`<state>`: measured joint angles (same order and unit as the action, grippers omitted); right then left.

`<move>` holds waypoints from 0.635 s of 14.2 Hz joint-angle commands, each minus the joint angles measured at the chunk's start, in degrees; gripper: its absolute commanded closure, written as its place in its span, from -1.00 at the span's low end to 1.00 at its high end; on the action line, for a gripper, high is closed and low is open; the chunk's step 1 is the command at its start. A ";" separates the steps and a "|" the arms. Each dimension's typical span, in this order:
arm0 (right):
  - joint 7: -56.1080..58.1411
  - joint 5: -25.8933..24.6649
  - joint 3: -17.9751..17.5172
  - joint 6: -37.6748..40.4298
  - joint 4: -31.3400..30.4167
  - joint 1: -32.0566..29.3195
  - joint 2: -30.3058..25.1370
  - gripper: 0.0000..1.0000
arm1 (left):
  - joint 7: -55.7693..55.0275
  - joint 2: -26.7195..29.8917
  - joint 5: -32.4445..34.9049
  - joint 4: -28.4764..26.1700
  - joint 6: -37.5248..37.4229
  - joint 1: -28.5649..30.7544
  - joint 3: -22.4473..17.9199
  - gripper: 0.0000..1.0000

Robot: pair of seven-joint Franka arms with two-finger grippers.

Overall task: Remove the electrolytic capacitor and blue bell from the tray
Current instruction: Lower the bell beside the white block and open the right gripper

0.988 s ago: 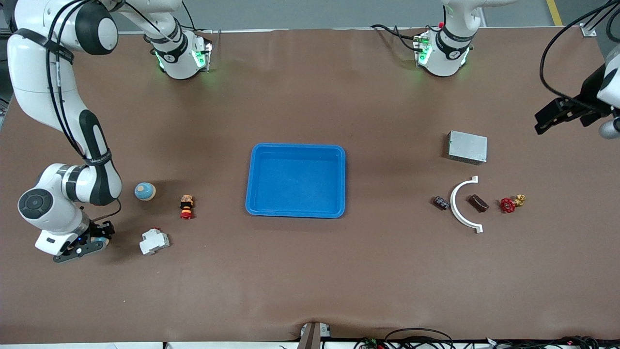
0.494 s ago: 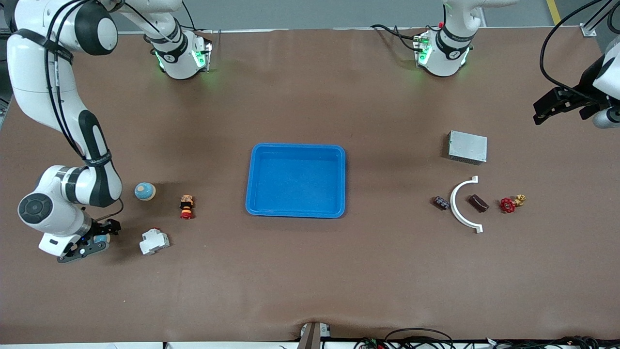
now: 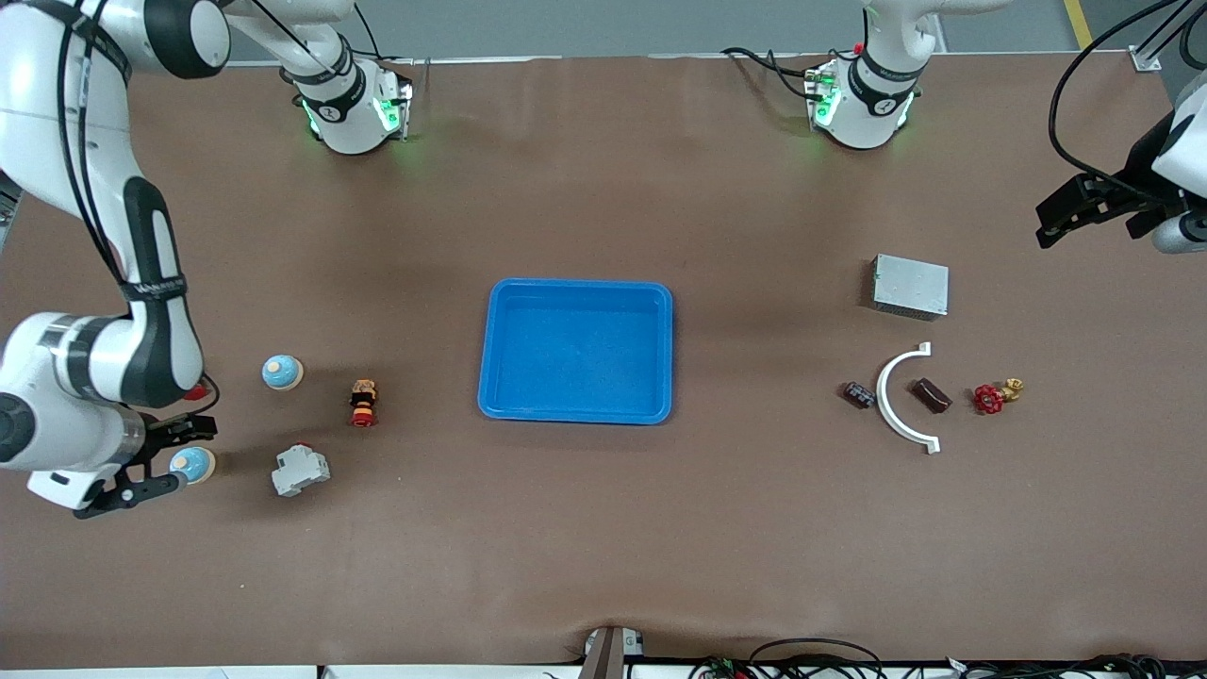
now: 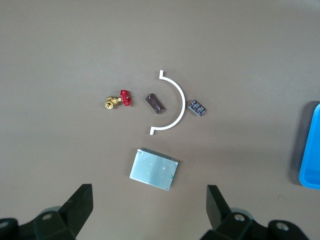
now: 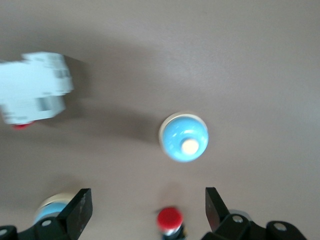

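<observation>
Two blue-domed bells stand at the right arm's end. One bell [image 3: 192,464] [image 5: 183,136] sits on the table under my raised right gripper [image 3: 160,462] [image 5: 145,212], which is open and empty. The other bell [image 3: 282,372] [image 5: 50,207] stands farther from the front camera. A small dark capacitor [image 3: 858,394] [image 4: 197,107] lies at the left arm's end, beside a white arc [image 3: 896,396]. My left gripper [image 3: 1054,219] [image 4: 149,210] is open and empty, high over the table's left-arm end, away from the capacitor.
A blue tray [image 3: 490,349] sits mid-table. A white breaker [image 3: 300,470], a red-and-yellow button [image 3: 363,404] and a red-topped button [image 5: 169,220] lie near the bells. A metal box [image 3: 910,286], a brown block [image 3: 930,395] and a red valve [image 3: 990,398] lie near the capacitor.
My right gripper has risen off the nearer bell and drawn toward the table's end, leaving the bell uncovered on the table. My left gripper has drifted slightly away from the front camera.
</observation>
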<state>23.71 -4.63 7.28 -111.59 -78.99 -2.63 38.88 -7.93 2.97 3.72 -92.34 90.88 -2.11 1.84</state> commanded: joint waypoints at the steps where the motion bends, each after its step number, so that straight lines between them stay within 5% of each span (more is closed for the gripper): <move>1: -3.21 6.02 0.01 6.62 -1.96 -0.18 -8.62 -1.00 | 0.99 -1.21 -1.26 0.94 0.44 -0.18 -0.34 -1.00; 4: -10.77 6.38 -0.16 11.90 -2.57 2.53 -15.13 -1.00 | 1.08 -1.03 -1.17 1.20 0.26 -0.26 -0.34 -1.00; 9: -18.77 11.04 -0.07 12.01 -13.28 3.07 -28.13 -1.00 | 1.17 -0.68 -1.26 1.02 -0.26 -0.26 0.44 -1.00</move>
<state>7.98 5.10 7.20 -97.86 -84.98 0.38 17.30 -7.91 1.89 3.70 -91.64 91.23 -2.22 1.96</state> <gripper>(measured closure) 0.000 0.000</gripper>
